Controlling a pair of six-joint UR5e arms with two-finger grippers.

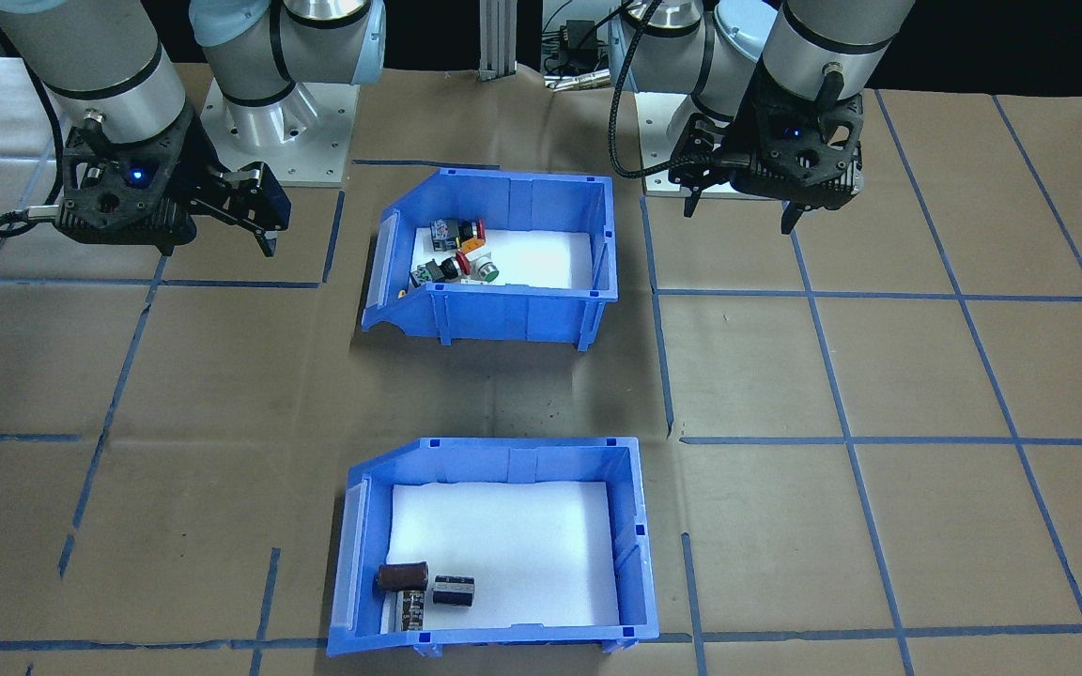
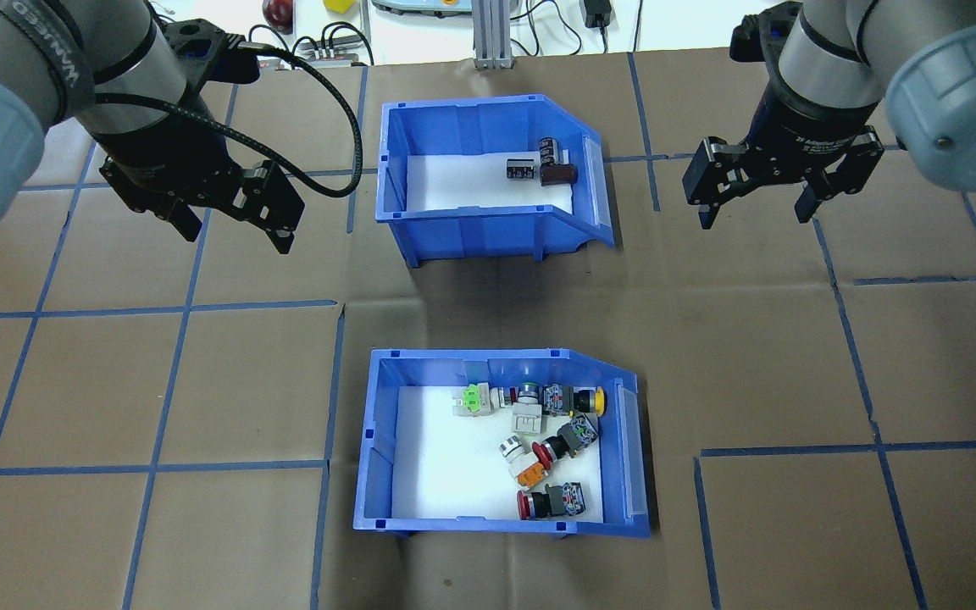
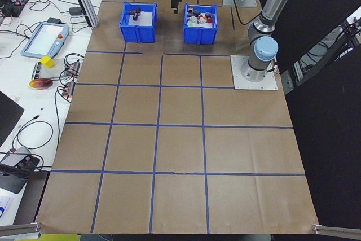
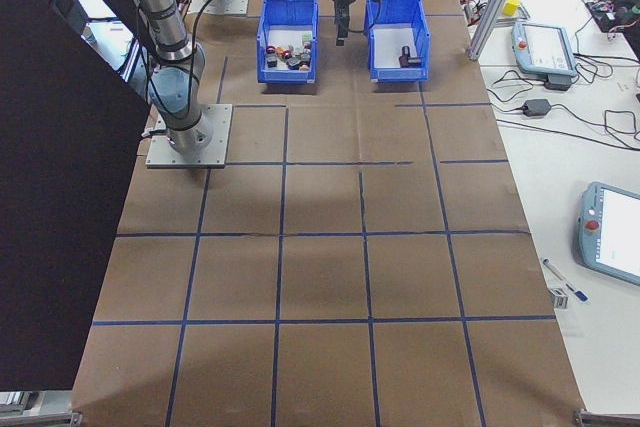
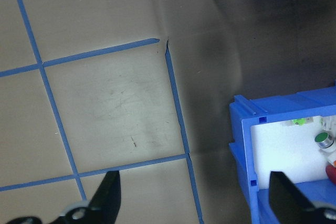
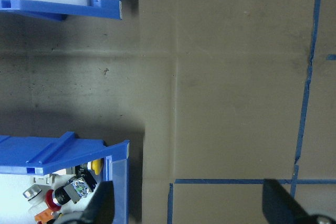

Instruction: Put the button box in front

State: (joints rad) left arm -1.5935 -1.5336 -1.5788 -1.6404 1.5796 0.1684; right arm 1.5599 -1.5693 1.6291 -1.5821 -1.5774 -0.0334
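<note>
The button box [image 2: 376,440] is a blue bin with a white floor and several red, green, yellow and orange push-buttons [image 2: 551,424]. It stands on the table at the robot's side, the upper bin in the front-facing view [image 1: 503,317]. My left gripper [image 2: 238,237] hangs open over bare table, left of and beyond this box, holding nothing. Its wrist view catches the box's corner [image 5: 247,145] at the right. My right gripper [image 2: 752,219] is open and empty to the right of both bins, with the box's sloped end [image 6: 118,182] at the lower left of its wrist view.
A second, alike blue bin [image 2: 471,230] with dark cylindrical capacitors [image 2: 543,163] stands farther from the robot, in line with the button box. Brown paper with blue tape lines covers the table. Cables and a pendant [image 3: 45,36] lie beyond the far edge.
</note>
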